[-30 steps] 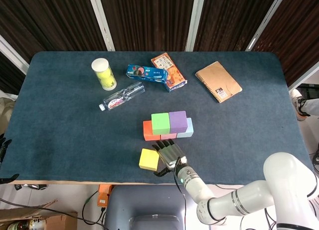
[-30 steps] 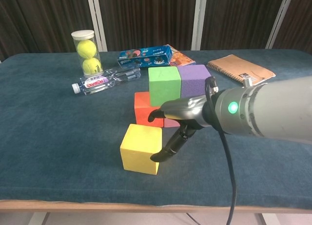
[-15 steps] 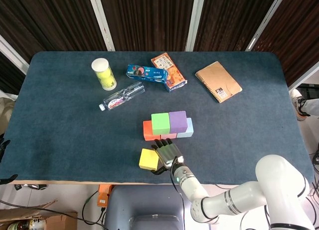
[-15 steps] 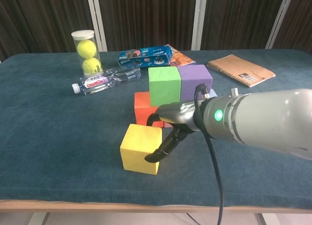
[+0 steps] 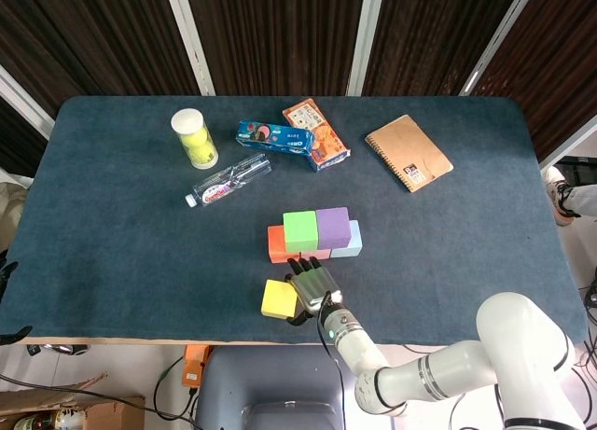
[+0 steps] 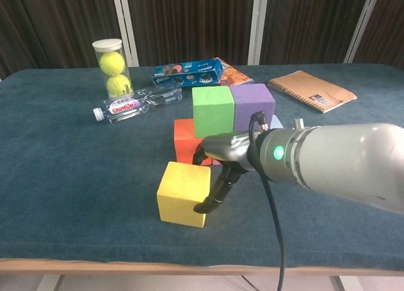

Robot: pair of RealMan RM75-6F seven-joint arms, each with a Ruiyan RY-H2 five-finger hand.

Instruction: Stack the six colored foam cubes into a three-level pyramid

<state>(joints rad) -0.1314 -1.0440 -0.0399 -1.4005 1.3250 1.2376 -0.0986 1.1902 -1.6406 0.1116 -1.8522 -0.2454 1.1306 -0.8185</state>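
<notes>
Near table's front edge, plain yellow cube (image 6: pixel 184 193), right hand (image 6: pixel 218 168) fingers grasping it

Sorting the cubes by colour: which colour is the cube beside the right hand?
Yellow cube, clearest in the chest view.

Table: a rectangular table (image 5: pixel 112 215) covered in dark blue-grey felt cloth, with a pale wooden front edge showing in the chest view.
Back wall: dark brown ribbed panels (image 5: pixel 270 34) split by slanting white metal posts (image 5: pixel 366 34).
Floor: pale floor (image 5: pixel 112 374) below the table's front edge, crossed by black cables.
Light: even, soft, without hard shadows.
</notes>
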